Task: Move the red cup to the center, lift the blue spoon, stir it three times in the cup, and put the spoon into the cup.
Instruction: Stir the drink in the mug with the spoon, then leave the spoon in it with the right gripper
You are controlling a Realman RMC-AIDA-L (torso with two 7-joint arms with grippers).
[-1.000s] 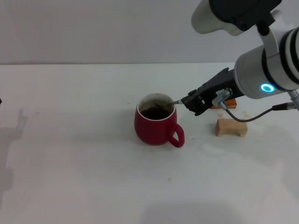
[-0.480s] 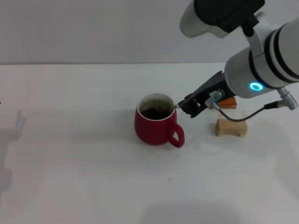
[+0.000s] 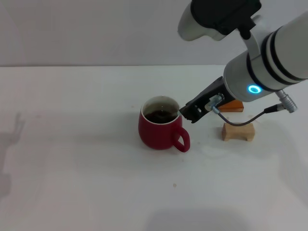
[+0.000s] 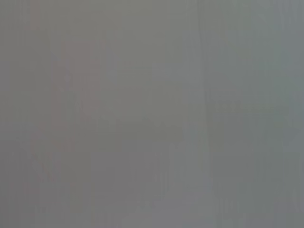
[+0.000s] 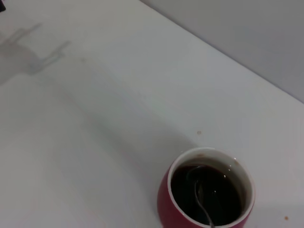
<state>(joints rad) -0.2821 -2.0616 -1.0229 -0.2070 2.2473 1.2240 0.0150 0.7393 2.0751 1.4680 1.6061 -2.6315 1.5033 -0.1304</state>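
Right gripper (image 3: 185, 112) clamped on the blue spoon (image 5: 200, 197) — right at the cup's rim.
Spoon bowl sits down in the dark liquid of the red cup (image 3: 160, 129), mid-table; tan block (image 3: 237, 132) and orange block (image 3: 234, 106) lie to the right.

Glossy red glazed ceramic cup (image 3: 160, 129), thin shiny metal spoon (image 5: 200, 197), matt white table (image 3: 72, 159), pale wooden block (image 3: 237, 132).
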